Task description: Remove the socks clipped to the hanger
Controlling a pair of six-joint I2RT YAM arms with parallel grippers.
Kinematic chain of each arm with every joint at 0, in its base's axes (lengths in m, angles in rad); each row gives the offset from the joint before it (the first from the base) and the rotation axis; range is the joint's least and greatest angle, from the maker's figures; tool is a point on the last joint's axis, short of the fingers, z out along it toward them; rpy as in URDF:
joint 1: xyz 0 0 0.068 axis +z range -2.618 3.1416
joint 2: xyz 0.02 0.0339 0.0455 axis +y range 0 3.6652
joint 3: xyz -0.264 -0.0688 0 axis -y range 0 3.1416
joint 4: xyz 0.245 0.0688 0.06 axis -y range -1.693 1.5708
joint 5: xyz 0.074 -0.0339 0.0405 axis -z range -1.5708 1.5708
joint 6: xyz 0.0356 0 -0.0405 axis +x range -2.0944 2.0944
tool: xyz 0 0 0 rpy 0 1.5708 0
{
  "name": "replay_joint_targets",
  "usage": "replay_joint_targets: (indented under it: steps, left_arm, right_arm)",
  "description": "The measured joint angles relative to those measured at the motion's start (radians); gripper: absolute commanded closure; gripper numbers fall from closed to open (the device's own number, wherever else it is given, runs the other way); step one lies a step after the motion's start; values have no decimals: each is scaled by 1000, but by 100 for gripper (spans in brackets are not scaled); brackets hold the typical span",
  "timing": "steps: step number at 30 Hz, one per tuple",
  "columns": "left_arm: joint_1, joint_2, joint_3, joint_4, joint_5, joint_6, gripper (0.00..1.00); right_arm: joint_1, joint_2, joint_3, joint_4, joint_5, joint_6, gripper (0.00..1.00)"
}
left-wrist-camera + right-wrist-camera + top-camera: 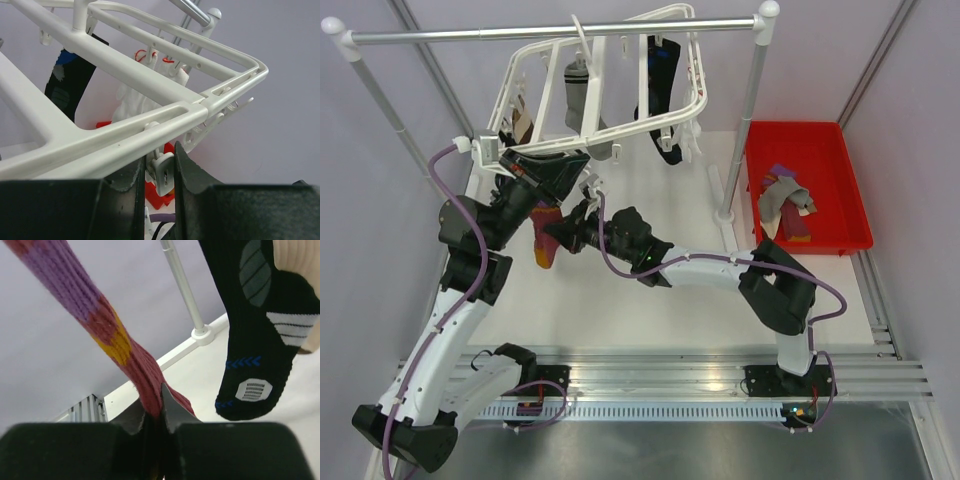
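The white hanger (535, 75) hangs tilted from the silver rail (550, 35). A grey sock (578, 95), a black-and-blue sock (660, 80) and a brown-and-cream sock (523, 125) are clipped to it. My left gripper (555, 175) is under the frame's near corner. In the left wrist view my left gripper (160, 170) is shut on a white clip (165, 177) below the frame bar (125, 80). My right gripper (558, 232) is shut on the lower end of a maroon-purple sock (100, 320) with an orange patch, which rises taut from my right gripper (161, 405).
A red bin (850, 180) at the right holds several removed socks (785, 205). The rail's right post (745, 120) stands between the hanger and the bin. A black-and-blue sock (260, 330) hangs well up and to the right of my right gripper. A white sock (135, 100) hangs behind the frame.
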Motion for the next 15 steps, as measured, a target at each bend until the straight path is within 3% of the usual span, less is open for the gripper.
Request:
replay_joint_targets:
  steps: [3,10,15]
  left_arm:
    - [-2,3,0,-4,5,0,94]
    - [-2,13,0,-40,58,18,33]
    - [-3,2,4,-115,113,43,19]
  right_arm:
    - [5,-4,-2,-25,30,-5,99]
    - [34,-86,-32,-129,114,-42,99]
    - [42,-153,-36,-191,152,-63,99]
